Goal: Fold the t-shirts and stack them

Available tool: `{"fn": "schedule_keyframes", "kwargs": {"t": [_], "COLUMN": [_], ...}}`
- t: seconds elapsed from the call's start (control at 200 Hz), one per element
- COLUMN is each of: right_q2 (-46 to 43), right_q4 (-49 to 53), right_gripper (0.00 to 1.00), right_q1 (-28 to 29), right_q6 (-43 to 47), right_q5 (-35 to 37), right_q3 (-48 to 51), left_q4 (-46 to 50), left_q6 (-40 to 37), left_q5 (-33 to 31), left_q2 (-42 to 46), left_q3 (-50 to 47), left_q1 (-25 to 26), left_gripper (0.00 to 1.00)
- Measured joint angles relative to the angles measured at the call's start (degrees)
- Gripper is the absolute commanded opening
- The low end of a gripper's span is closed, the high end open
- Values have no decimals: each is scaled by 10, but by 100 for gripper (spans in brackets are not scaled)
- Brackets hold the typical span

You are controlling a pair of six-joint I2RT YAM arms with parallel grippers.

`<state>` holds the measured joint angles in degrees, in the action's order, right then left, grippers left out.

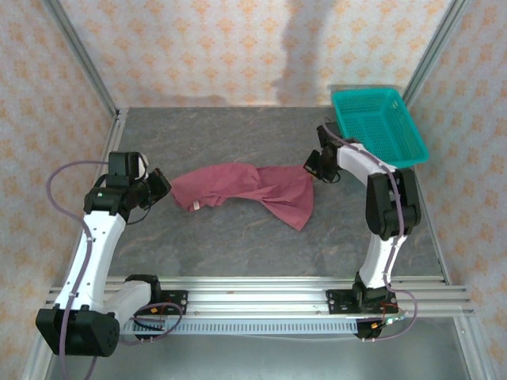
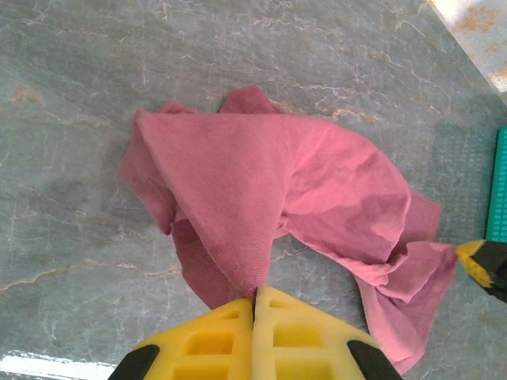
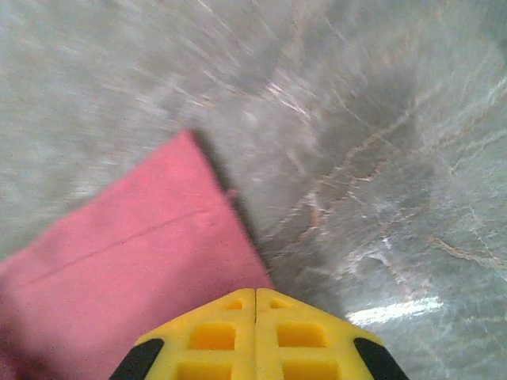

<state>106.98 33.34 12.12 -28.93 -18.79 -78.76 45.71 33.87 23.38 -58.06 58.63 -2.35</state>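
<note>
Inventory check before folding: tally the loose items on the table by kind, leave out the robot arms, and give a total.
maroon t-shirt: 1
teal basket: 1
Total: 2

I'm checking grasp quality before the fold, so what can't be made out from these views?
- Top external: any print on the t-shirt, hidden in bunched folds.
- Left wrist: which part of it the shut left gripper pinches; its fingers cover the cloth.
- Right wrist: motion blur, and the shut right gripper covers whether cloth is caught.
</note>
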Motion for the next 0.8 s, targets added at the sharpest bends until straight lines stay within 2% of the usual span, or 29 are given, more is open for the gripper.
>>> {"fn": "schedule_keyframes", "kwargs": {"t": [0.125,0.27,0.615,0.801], "right_q2": [-73,-156,-267,-309], "right_q4": [0,-8,-6,23], "right_gripper": [0,0,0,0], "right_q1": [0,0,-2,-17], "right_q6": [0,2,33,51], "right_q5": [10,16,52,81], "right_q3": [-22,-54,-216,-310], "left_q4": [3,9,45,55], "left_q6": [-10,-21,-70,-69], "left_q5": [-10,-23,-71,-74], "left_q2": [-27,-72,-215,-283], "left_q3": [63,185,593,769], "left_q1": [0,-1,-20,-41], "left_gripper": [0,0,0,0]}}
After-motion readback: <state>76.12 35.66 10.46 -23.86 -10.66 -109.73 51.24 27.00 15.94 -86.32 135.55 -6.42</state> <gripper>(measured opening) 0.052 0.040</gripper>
